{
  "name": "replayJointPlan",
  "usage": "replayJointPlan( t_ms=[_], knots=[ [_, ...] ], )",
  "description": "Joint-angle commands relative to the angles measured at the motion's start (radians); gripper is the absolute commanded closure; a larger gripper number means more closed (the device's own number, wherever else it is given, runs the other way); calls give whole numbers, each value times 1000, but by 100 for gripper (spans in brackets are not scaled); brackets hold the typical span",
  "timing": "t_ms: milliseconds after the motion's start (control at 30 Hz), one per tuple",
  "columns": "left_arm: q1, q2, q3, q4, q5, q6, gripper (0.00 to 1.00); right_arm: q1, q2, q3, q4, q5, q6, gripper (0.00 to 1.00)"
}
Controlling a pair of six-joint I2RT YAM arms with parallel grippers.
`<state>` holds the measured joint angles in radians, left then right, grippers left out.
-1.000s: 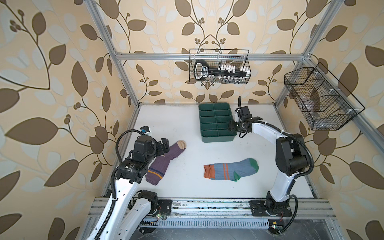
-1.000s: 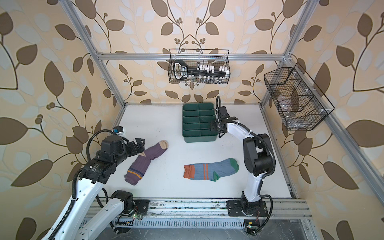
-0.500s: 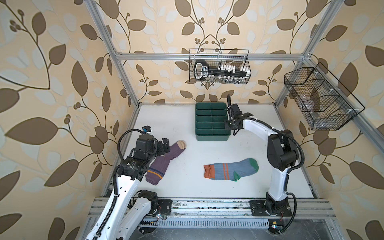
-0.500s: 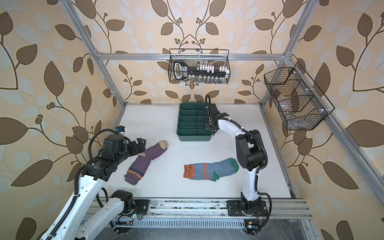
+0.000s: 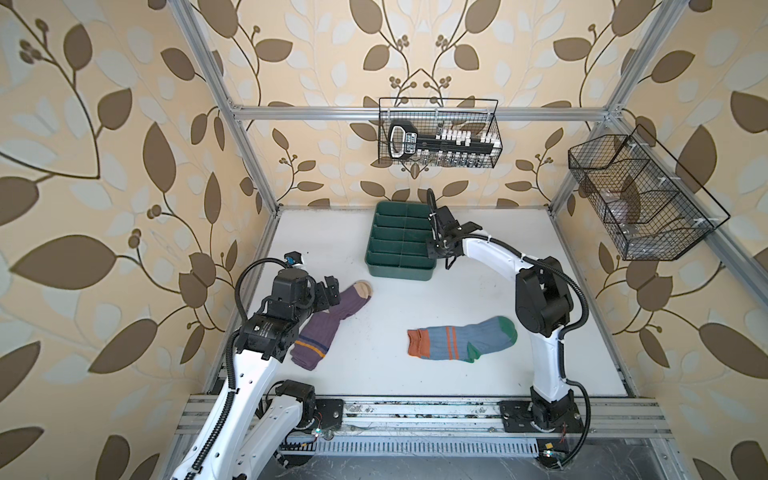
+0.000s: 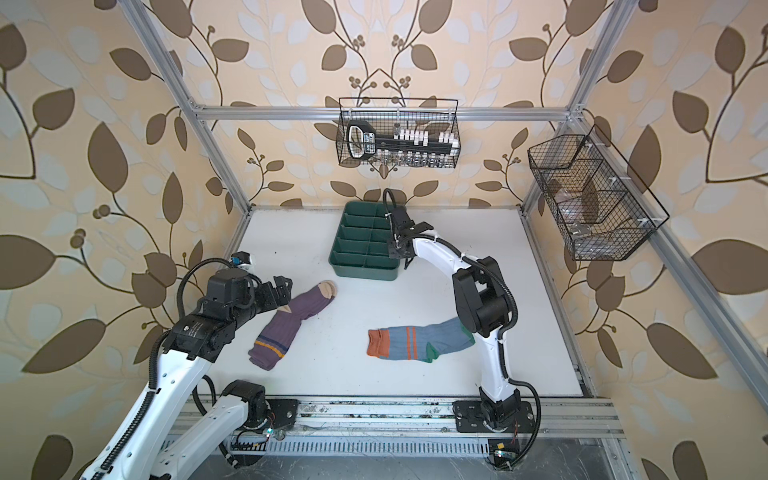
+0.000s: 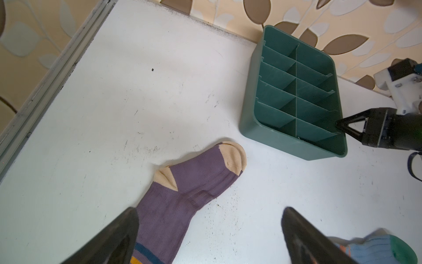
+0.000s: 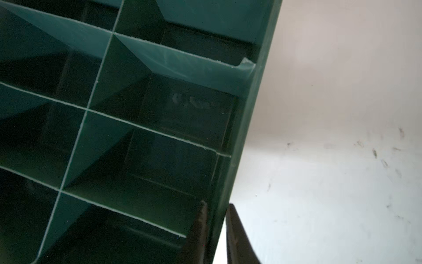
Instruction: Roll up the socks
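Purple sock [image 5: 328,322] lay on the counter [image 5: 374,374] under the wide-open, empty left fingers [image 7: 109,237], its length running away from them, blue sock [image 5: 461,340] well apart, right fingers [image 8: 239,240] clamped on the wall of the green tray [image 5: 399,270].

Purple sock [image 5: 332,320]: ribbed purple, beige toe and heel, one orange and one navy stripe.
Light blue sock [image 5: 465,341]: ribbed light blue, green toe and heel, orange cuff, two orange stripes.
Divided tray [image 5: 399,272]: dark green.
Table [image 5: 374,374]: white, dark specks and scuffs.
Wallpaper [image 5: 104,166]: beige, brown and pale leaves.
Wire baskets [image 5: 436,99]: black.
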<state>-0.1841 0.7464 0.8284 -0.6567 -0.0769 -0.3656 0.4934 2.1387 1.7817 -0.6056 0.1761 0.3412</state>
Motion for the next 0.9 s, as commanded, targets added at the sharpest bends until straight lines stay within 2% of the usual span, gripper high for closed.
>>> replayJointPlan(
  t_ms=[0,467,767,867],
  knots=[
    [-8,-15,-1,-1,18,10,1,29,56,89,-27,-12,37,84],
    [-8,-24,1,-4,20,11,1,116,185,287,-11,-103,159,84],
    [-8,-31,3,-6,17,13,1,166,240,379,-18,-125,145,81],
    [-8,-27,4,-6,18,13,1,166,241,404,-31,-134,131,76]
  ],
)
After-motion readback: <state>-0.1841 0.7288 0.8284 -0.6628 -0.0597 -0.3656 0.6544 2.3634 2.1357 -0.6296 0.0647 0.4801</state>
